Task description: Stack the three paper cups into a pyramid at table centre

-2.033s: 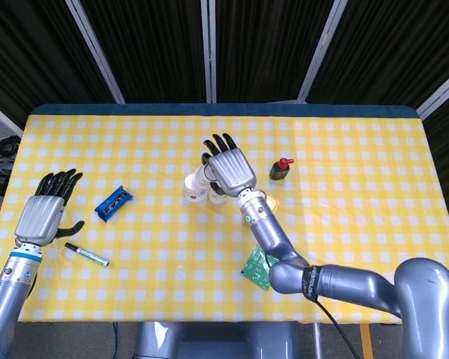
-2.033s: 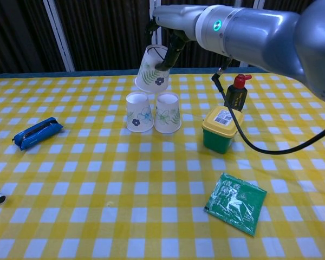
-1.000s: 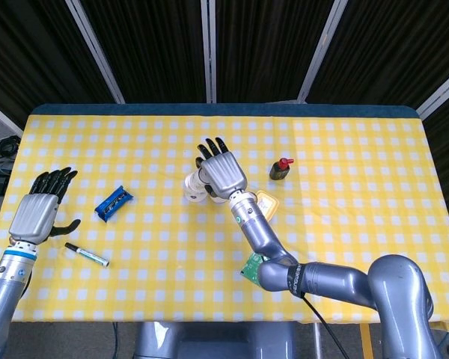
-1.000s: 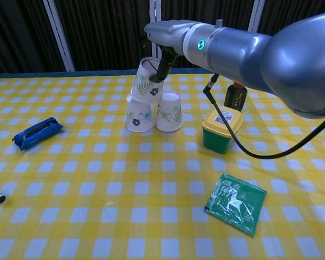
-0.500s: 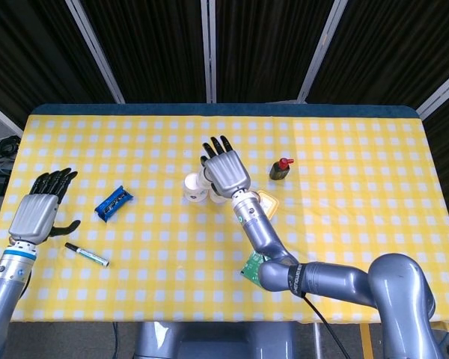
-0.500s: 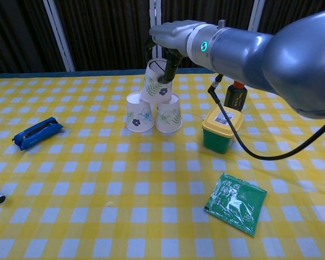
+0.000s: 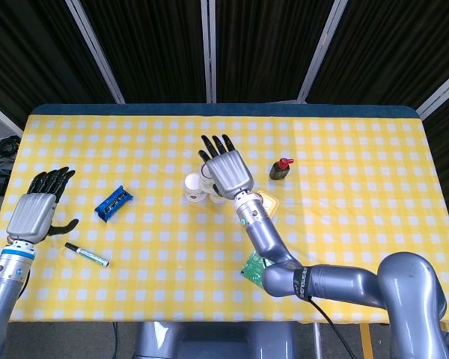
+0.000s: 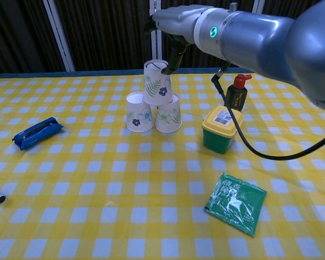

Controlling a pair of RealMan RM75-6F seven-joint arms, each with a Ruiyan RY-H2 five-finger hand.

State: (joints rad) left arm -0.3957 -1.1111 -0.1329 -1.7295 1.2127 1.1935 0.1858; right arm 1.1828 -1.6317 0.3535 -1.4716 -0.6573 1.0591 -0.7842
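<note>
Clutter first. Green tub with yellow lid [image 8: 222, 129] sits just right of the cup stack, nearest obstacle. Behind it, the small dark bottle with red cap [image 8: 236, 91], upright. Green foil packet [image 8: 235, 202] lies flat near the front edge on the right, well apart from the cups. Left side: blue wrapped packet [image 8: 37, 132] lying flat, and a marker [image 7: 87, 254] further front-left; chest view only catches its tip at the frame edge. All on the yellow checked tablecloth [image 8: 97, 179].

Cups: left base cup [image 8: 138, 112] and right base cup [image 8: 168, 113] stand upside down, side by side and touching, around table centre. Top cup [image 8: 157, 82] is also inverted, sitting across the two bases, looks upright. Can't see inside any of them since the mouths face down. Tub is lidded, contents not visible.

My right hand [image 8: 176, 24] is above and just right of the top cup, fingers spread and holding nothing; a fingertip hangs close to the cup's top, and I can't tell whether it touches. In head view the hand covers only the right part of the stack.

My left hand [image 7: 36, 212] is over the far-left table edge, fingers apart, nothing in it, near the marker.
</note>
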